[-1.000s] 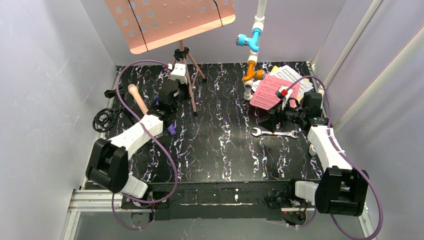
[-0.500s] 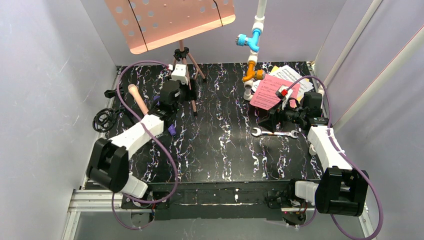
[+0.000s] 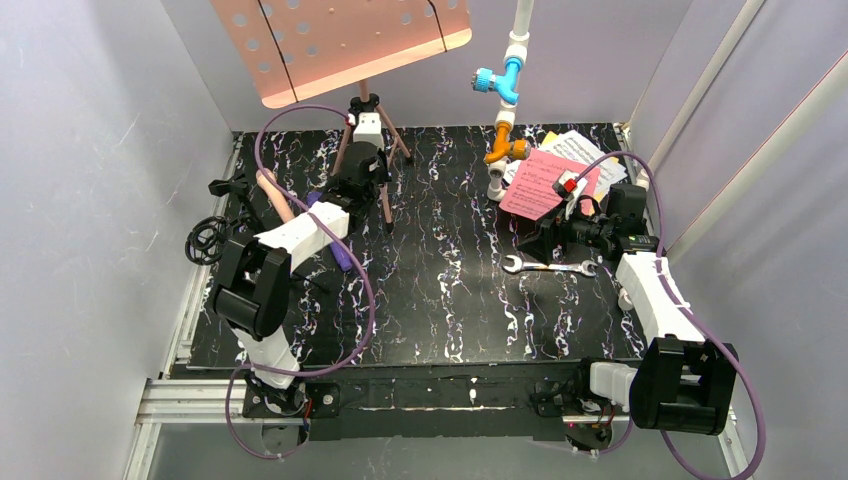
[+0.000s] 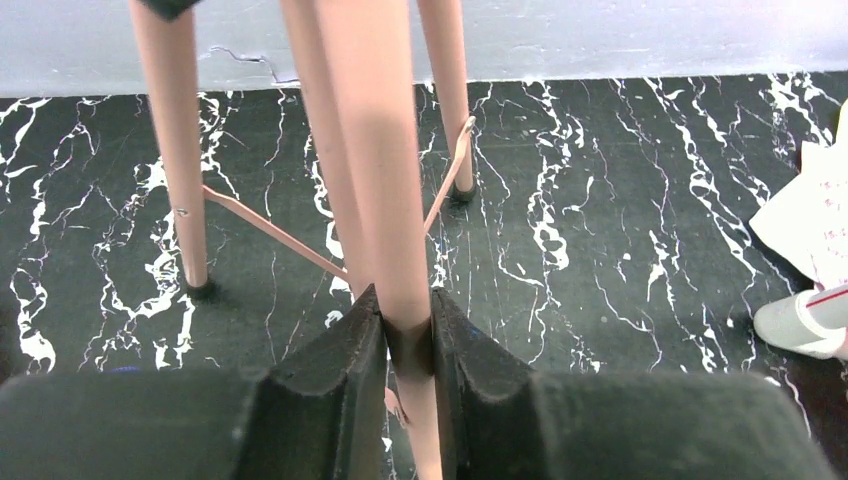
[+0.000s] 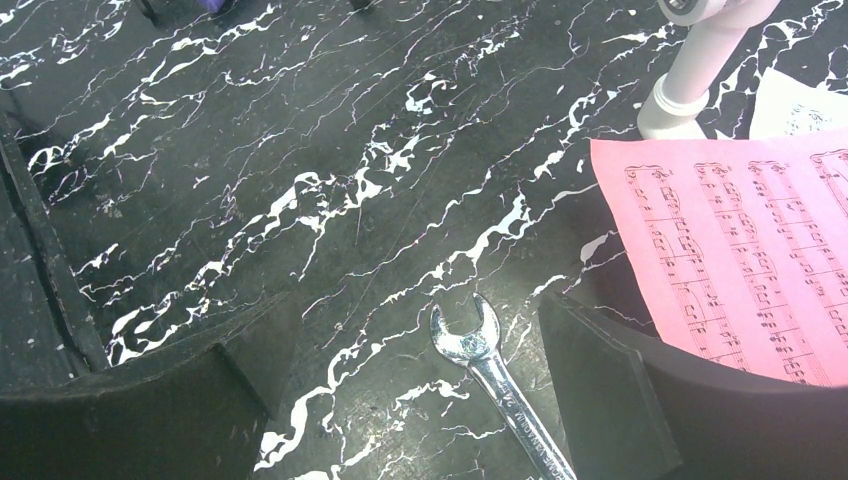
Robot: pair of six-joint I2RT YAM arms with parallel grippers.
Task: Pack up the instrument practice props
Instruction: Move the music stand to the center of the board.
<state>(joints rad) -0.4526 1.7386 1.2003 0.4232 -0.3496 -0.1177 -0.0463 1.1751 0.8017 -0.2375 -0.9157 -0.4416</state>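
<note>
The left end effector (image 4: pixel 405 312) is squeezed tight on one pink leg (image 4: pixel 375 150) of the music rest (image 3: pixel 340 45). The music rest stands on its three legs at the back of the black worktop (image 3: pixel 450 310). The right end effector (image 5: pixel 415 325) is wide open with nothing in it. It hangs over a silver wrench (image 5: pixel 480 352). A pink music sheet (image 5: pixel 740 250) is right by one of its fingers. A peach toy microphone (image 3: pixel 273 195) lies on the left side, near the left arm.
</note>
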